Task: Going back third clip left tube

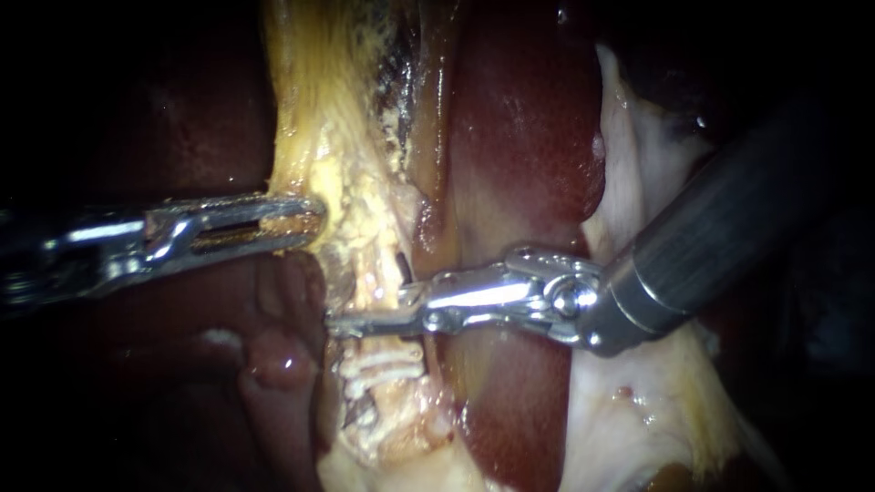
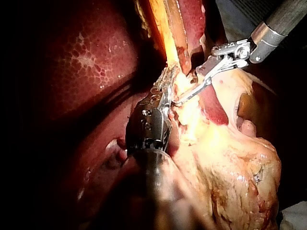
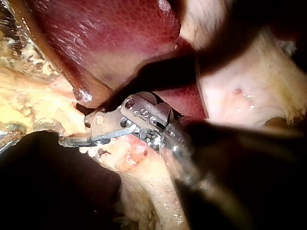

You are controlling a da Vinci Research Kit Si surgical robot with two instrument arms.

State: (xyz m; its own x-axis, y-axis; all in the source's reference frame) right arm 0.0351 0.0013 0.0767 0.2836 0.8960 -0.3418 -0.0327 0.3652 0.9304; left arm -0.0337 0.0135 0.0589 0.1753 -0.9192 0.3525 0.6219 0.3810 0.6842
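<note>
A pale yellow tube [image 1: 369,237] runs down the middle, beside the dark red liver [image 1: 524,146]. Two clips [image 1: 383,363] cross the tube low down. My right instrument [image 1: 365,314] comes in from the right; its jaws stand open across the tube just above those clips. The gap between its jaws also shows in the left wrist view [image 2: 188,86] and the right wrist view [image 3: 72,140]. My left instrument [image 1: 305,221] is shut on the yellow tissue [image 1: 337,196] at the tube's left edge and holds it taut [image 2: 168,81].
Pale fatty tissue [image 1: 656,401] lies under the right instrument's shaft. A rounded reddish lobe [image 1: 278,360] sits below the left instrument. Liver surface [image 2: 86,62] fills the space beside the left instrument's shaft.
</note>
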